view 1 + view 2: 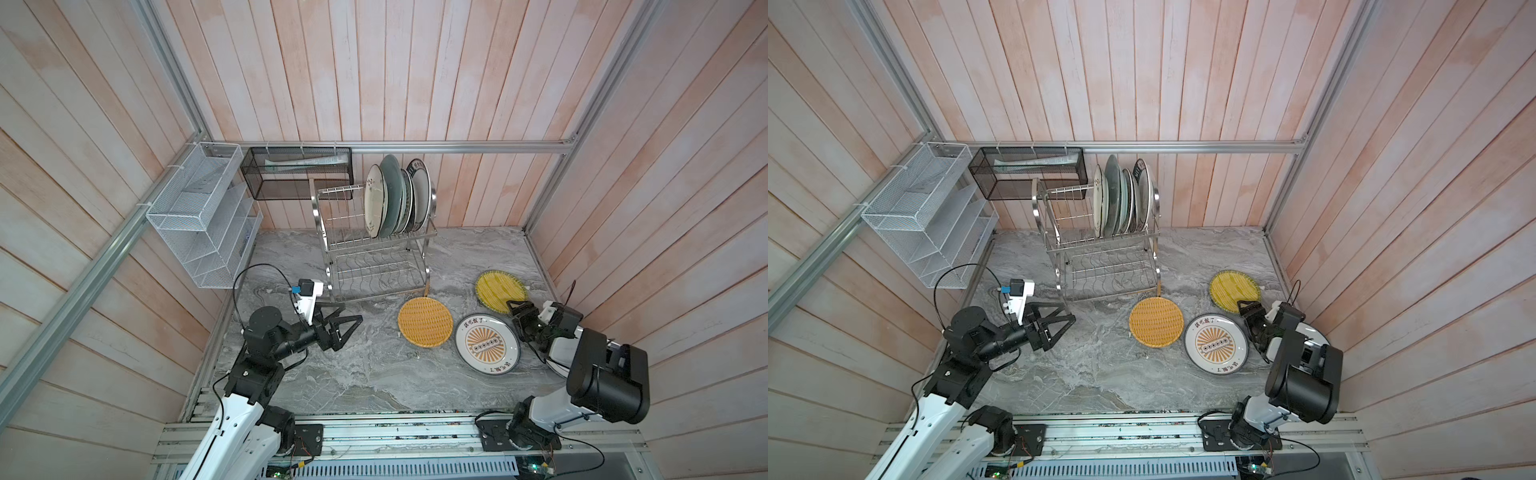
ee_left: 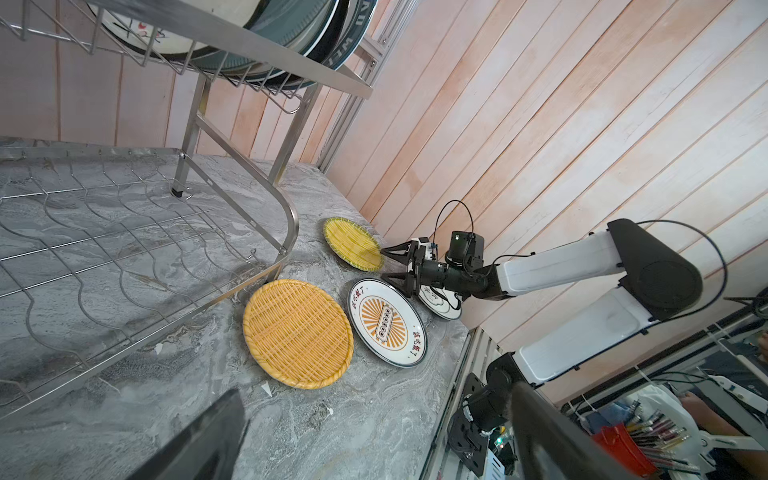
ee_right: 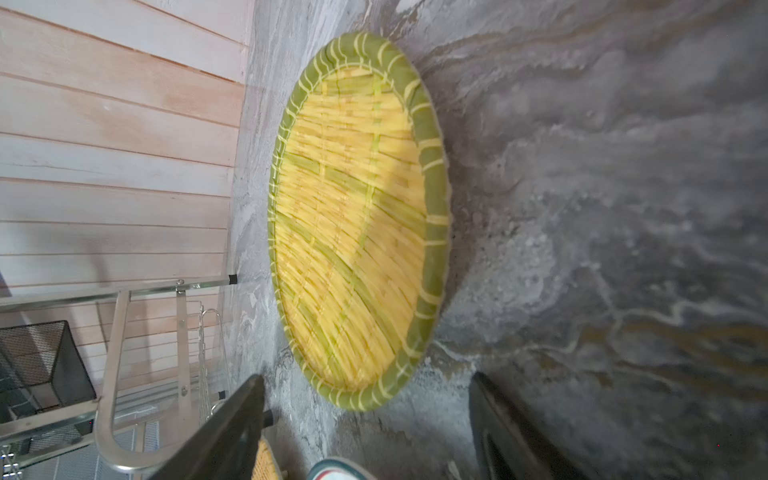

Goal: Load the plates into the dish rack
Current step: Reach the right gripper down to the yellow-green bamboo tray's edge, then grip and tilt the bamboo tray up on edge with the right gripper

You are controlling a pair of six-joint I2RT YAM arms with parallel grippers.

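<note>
Grey marble counter [image 1: 353, 374]: yellow-green woven plate [image 1: 496, 289] lies just ahead of the right gripper [image 1: 513, 316], whose jaws stand parted, empty; left gripper [image 1: 352, 313] gapes too.

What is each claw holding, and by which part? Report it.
Nothing is held. Left claw open, empty; right claw open at the yellow plate's near rim, not gripping.
</note>
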